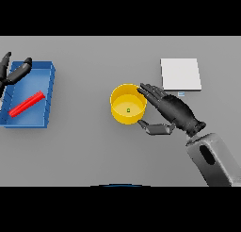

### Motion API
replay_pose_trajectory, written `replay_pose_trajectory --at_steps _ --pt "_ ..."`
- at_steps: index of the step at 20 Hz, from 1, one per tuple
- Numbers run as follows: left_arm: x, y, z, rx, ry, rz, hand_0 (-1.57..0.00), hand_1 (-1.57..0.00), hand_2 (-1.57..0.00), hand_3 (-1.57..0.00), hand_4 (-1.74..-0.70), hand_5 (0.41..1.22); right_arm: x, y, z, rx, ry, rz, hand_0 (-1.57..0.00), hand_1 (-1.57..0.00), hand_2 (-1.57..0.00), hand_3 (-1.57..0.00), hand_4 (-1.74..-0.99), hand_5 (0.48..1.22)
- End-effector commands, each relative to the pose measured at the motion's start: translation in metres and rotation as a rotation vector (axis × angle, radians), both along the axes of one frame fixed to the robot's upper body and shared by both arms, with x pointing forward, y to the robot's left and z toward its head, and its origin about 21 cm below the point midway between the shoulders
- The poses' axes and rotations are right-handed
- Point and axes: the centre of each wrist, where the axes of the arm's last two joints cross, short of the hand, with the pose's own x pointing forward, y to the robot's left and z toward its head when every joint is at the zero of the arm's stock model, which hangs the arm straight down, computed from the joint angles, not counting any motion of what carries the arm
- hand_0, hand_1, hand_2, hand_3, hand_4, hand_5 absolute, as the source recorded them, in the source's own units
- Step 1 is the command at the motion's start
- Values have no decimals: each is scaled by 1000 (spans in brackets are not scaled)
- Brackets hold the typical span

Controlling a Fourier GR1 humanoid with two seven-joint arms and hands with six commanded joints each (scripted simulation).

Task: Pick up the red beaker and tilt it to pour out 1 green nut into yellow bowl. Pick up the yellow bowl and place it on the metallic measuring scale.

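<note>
The grey table (pixel 94 155) carries everything, and the largest thing on it is the blue tray (pixel 47 96), well off to the left of the right hand (pixel 176 111). The red beaker (pixel 27 104) lies on its side inside that tray, which suggests the pouring step is finished with. The left hand (pixel 14 71) hovers over the tray's far corner, fingers loosely spread and holding nothing.

The metallic measuring scale (pixel 180 73) sits just beyond the right hand, close behind its knuckles, so the carry to it looks short.

The yellow bowl (pixel 127 103) stands upright directly at the right hand's fingertips, placed for a side grasp. The hand is wide open around it: straight fingers reach along the bowl's far right rim, the thumb sticks out toward its near side, and neither has closed. The forearm comes in from the lower right, angled toward the bowl.

A single green nut (pixel 128 110) rests in the bowl's bottom.
</note>
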Motion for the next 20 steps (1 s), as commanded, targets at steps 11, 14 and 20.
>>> replay_pose_trajectory --at_steps 11,14,20 --pt "-5 7 -1 -14 -4 -3 0 1 1 1 -722 687 44 41 6 -521 -13 344 1 1 1 1 -1223 705" --pt "-4 10 2 -20 -12 -4 1 1 1 1 -724 686 50 53 1 -595 1 379 1 1 1 1 -1226 702" --pt "-8 13 1 -28 -17 -7 1 1 1 1 -721 682 61 71 -5 -715 36 405 1 1 1 1 -1270 727"
